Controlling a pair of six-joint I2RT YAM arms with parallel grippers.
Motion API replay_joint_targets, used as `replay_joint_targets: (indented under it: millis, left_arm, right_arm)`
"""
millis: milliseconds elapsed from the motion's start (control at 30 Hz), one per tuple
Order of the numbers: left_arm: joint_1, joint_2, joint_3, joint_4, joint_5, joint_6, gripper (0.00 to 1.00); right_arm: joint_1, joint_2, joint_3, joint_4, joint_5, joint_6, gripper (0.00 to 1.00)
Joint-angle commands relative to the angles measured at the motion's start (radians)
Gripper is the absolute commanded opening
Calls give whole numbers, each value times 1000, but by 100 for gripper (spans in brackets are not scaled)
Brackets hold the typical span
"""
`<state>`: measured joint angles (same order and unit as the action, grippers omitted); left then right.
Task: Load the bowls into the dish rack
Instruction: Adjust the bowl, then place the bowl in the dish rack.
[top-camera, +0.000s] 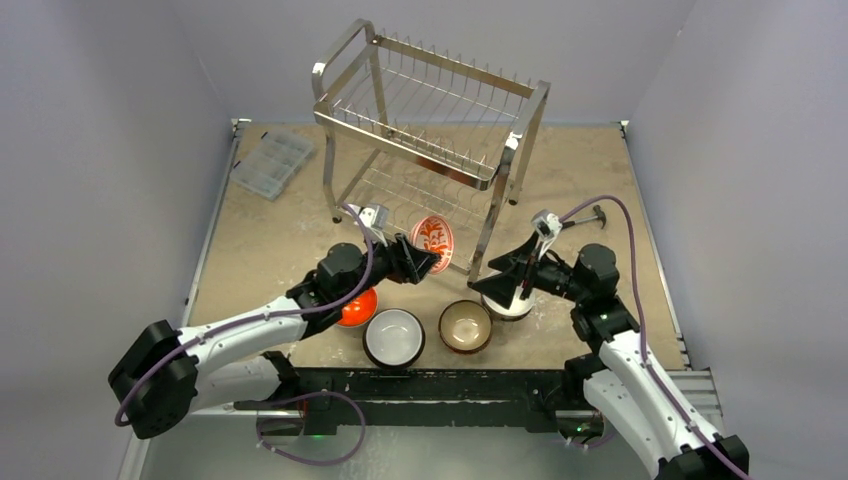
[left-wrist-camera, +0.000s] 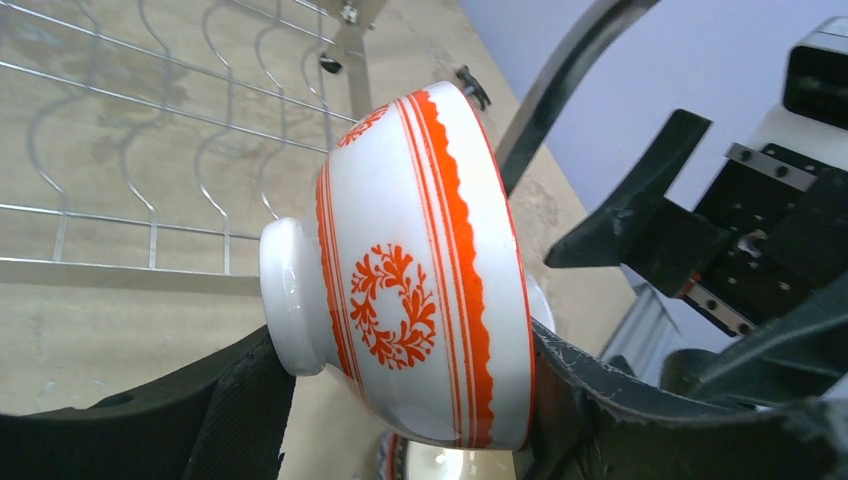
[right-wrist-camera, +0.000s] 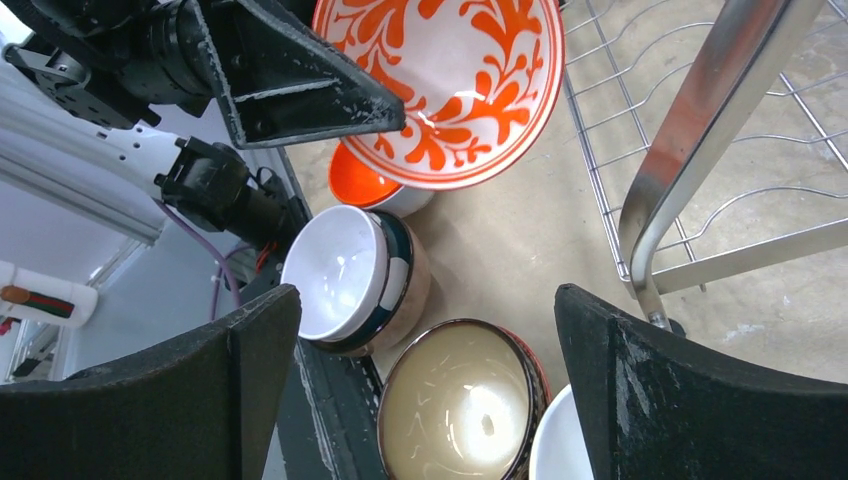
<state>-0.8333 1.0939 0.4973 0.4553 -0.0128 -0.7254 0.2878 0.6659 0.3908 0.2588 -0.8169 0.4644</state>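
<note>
Jaws: left gripper (left-wrist-camera: 410, 395) pinches orange-patterned bowl (left-wrist-camera: 400, 250) on edge, likely for slotting between dish rack (top-camera: 406, 148) prongs; right gripper (right-wrist-camera: 428, 330) spread wide, empty.

Rack leg (top-camera: 488, 235) beside open lower tier (top-camera: 395, 190)

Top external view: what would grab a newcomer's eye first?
The tall shiny steel wire dish rack dominates the table's far middle. Just in front of it, the left gripper clamps a white ceramic bowl with orange-red leaf pattern, tipped on its side.
</note>
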Motion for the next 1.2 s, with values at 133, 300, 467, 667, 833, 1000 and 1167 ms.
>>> replay_joint_targets:
  millis: [133, 300, 467, 667, 833, 1000, 1167]
  left_arm:
    - [6, 103, 58, 225, -93, 166, 0]
    - [13, 208, 86, 328, -93, 215, 0]
    - [24, 326, 149, 406, -74, 249, 0]
    - [35, 466, 223, 499, -62, 278, 0]
    - [44, 579, 290, 576, -52, 320, 0]
    - [63, 675, 364, 607, -47, 346, 0]
    - [74, 739, 421, 600, -62, 403, 0]
  right_arm:
    - [2, -47, 36, -30, 30, -15, 99]
    - [3, -67, 39, -56, 45, -22, 99]
    - [2, -91, 33, -74, 50, -21, 99]
    - [3, -119, 30, -103, 62, -23, 99]
    - [3, -154, 60, -160, 101, -47, 99]
    - [2, -178, 93, -214, 148, -65, 99]
    - [2, -220, 130, -274, 226, -68, 99]
